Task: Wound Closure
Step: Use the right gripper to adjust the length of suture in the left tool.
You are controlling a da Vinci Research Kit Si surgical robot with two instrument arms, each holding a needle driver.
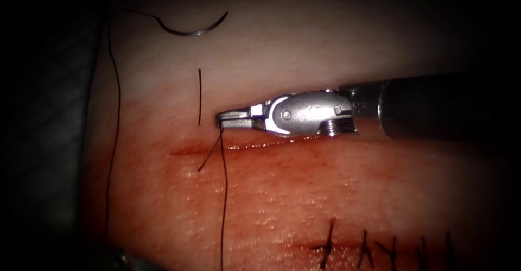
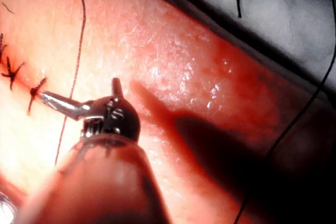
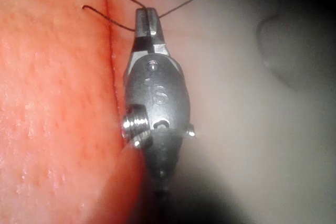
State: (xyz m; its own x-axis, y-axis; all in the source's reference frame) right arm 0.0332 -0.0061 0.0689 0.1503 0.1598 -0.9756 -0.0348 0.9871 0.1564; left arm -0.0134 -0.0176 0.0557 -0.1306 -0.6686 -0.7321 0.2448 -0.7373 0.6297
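Clamping thread [image 1: 223, 195] beside the cut [image 1: 239, 147], right gripper [image 1: 228, 118]; needle [image 1: 191, 27] lies free beyond; hard tugging might tear tissue [image 1: 325, 195].

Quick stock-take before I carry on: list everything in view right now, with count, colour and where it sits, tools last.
tissue: one piece, pale above the cut, red-stained around and below it.
cut: one, red line, running left from under the right tool.
needle: one, dark curved, lying free on the pale tissue above the cut, held by neither tool.
thread: one long dark strand, from the needle down the tissue's left side; another run crosses the cut at the right tool's tip.
finished stitches: a row, dark, on a lower line of the tissue.
right tool: one, silver, jaws shut on the thread just above the cut.
left tool: one, silver, jaws open, holding nothing, beside the finished stitches.
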